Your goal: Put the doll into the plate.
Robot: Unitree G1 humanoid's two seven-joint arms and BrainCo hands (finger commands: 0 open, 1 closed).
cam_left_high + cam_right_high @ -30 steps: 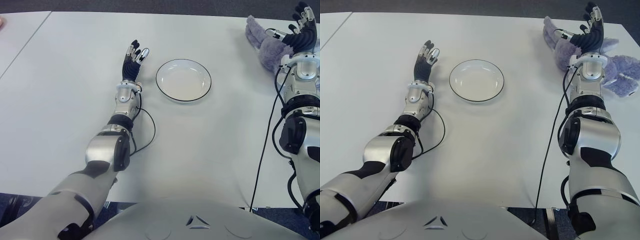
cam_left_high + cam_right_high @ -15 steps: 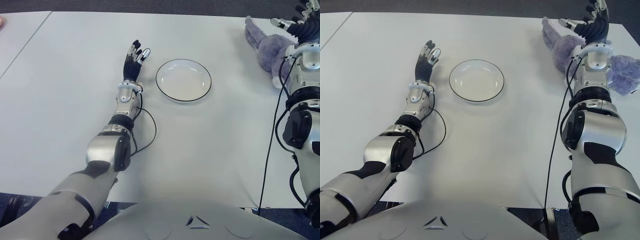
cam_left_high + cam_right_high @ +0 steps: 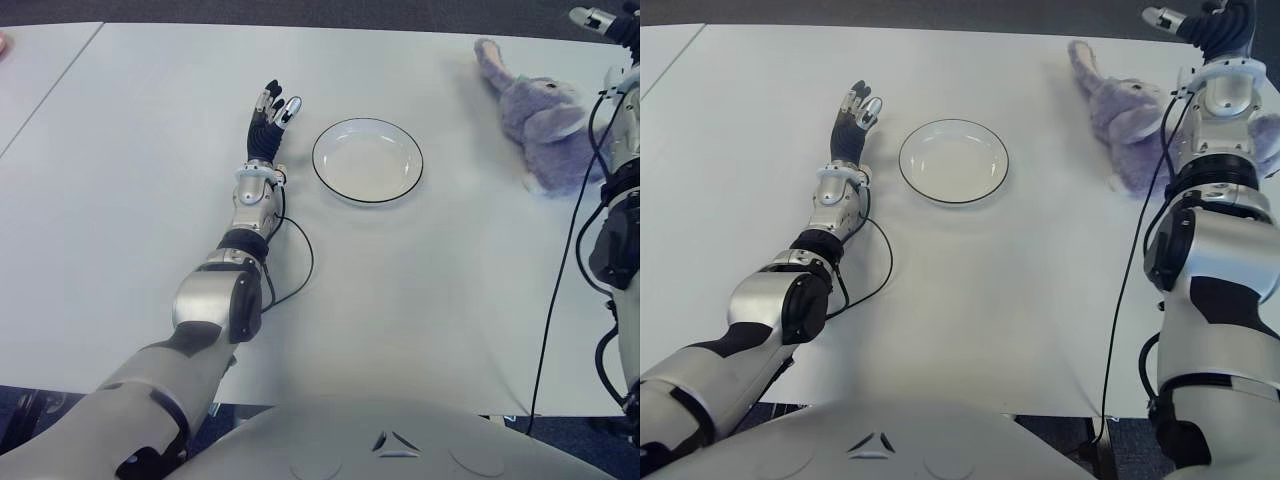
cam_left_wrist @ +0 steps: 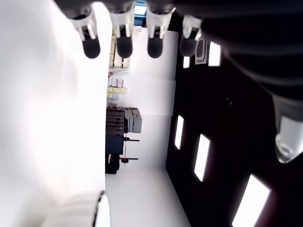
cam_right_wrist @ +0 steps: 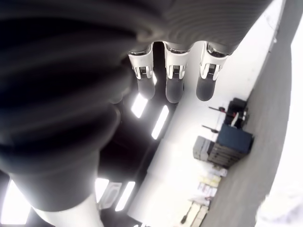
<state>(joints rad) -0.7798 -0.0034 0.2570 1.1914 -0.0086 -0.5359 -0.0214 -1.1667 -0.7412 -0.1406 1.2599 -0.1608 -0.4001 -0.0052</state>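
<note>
The doll (image 3: 541,116), a purple plush animal with a long ear, lies on the white table (image 3: 430,300) at the far right. The white plate (image 3: 367,162) with a dark rim sits mid-table, to the doll's left, with nothing in it. My right hand (image 3: 1212,18) is raised beyond the doll at its right side, apart from it. Its fingers (image 5: 173,78) are stretched out and hold nothing. My left hand (image 3: 271,108) is just left of the plate, fingers (image 4: 124,40) spread and holding nothing.
A black cable (image 3: 556,300) runs down along my right arm over the table's right part. Another cable (image 3: 300,262) loops beside my left forearm. A second table (image 3: 30,70) adjoins at the left. Dark floor lies past the far edge.
My right hand has lifted off the doll and moved away to the far right. The doll now shows more fully and lies slightly further left. The left arm has not moved.
</note>
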